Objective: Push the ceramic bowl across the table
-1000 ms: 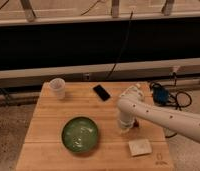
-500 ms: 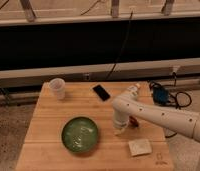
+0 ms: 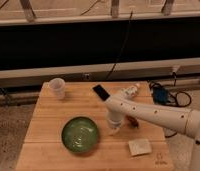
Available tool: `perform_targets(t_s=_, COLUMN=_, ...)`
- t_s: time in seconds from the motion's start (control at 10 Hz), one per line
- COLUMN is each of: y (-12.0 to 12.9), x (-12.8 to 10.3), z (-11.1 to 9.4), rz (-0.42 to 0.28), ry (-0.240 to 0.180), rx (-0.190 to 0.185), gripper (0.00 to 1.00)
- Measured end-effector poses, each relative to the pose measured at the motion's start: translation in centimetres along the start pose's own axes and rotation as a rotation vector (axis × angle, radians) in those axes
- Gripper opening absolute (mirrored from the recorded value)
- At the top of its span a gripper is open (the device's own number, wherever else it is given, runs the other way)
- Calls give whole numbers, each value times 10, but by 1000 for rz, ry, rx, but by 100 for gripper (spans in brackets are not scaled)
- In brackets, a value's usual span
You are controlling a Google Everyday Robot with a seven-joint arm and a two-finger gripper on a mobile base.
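The dark-green ceramic bowl (image 3: 80,134) with concentric rings sits on the light bamboo table (image 3: 45,120), left of centre toward the front. My white arm reaches in from the right. The gripper (image 3: 113,128) points down at the tabletop just right of the bowl, a small gap away from its rim. Its end is hidden under the wrist.
A small whitish cup (image 3: 57,88) stands at the back left. A black phone (image 3: 100,91) and a lying bottle (image 3: 129,92) are at the back. A pale square sponge (image 3: 140,147) lies at the front right. Cables and a blue item (image 3: 160,94) lie off the right edge.
The arm has swung left across the table, bringing the gripper closer to the bowl's right rim. The bowl has not moved.
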Motion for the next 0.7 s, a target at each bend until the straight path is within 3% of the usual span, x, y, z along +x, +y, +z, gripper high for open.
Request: perform_targets(t_s=0.7, y=-11, x=-22, z=2, rz=-74, ry=11, rx=-10, gripper=3)
